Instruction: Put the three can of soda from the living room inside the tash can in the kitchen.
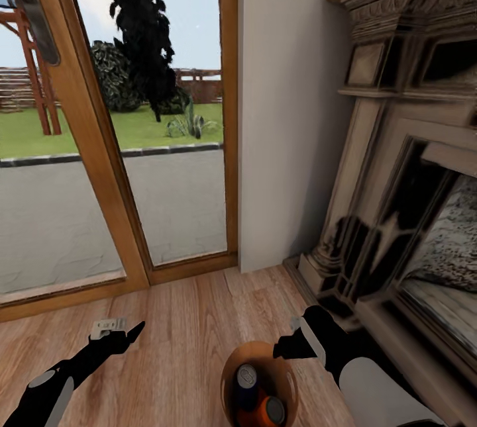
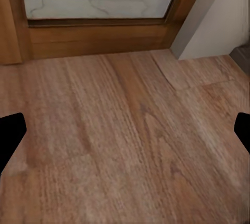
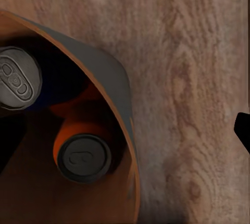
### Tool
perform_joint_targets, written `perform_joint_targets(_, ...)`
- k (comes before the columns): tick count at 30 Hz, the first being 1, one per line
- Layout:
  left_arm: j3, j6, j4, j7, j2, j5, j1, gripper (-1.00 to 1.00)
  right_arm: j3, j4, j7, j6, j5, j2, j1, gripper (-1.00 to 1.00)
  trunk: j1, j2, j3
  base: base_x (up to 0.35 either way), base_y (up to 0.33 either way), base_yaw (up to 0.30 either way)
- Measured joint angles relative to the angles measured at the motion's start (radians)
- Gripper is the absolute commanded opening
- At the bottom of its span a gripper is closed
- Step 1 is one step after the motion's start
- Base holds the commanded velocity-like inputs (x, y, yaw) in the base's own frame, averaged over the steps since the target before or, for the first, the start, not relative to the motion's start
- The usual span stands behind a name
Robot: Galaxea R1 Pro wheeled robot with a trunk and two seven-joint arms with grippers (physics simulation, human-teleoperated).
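Cans, a blue one (image 1: 246, 379) and an orange one (image 1: 271, 410), stand inside the bin (image 1: 228, 374) at lower centre, so both grippers, left (image 1: 126, 334) and right (image 1: 291, 341), hang open, empty.

No readable txt anywhere. Dark blue soda can (image 1: 246, 384) and orange soda can (image 1: 270, 410) in the trash can (image 1: 227, 374) show plain lids w/ pull tabs; sides partly hidden, no brand or nos. visible.
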Motion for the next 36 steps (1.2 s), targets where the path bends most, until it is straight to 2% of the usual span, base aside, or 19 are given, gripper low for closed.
perform_joint_targets(36,-0.002,0.013,0.0,0.0,0.0,-0.001,0.0,1.0,0.0,-0.003,-0.001,0.0,0.0,-0.002,0.0,1.0,-0.016,0.008,0.139,0.0,0.0,0.0)
